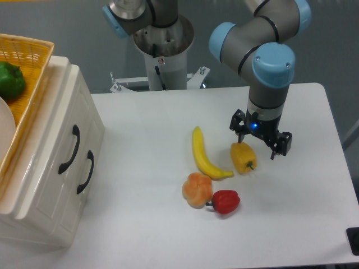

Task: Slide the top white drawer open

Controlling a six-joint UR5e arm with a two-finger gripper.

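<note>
The cream-white cabinet [39, 185] stands at the left edge of the table, its front facing right. The top white drawer [59, 131] is the one nearer the cabinet's top, with a curved black handle [70, 148]. It sits flush with the front and is shut. The lower drawer [92, 148], with its like handle [86, 172], is also shut. My gripper [259, 143] hangs far to the right, over the table. Its fingers are spread, so it is open and empty, just above and behind a yellow pepper [243, 158].
A yellow wicker basket [25, 67] with a green pepper [10, 79] sits on top of the cabinet. A banana [202, 154], an orange pepper [197, 189] and a red pepper [225, 201] lie mid-table. The robot base [162, 50] stands at the back.
</note>
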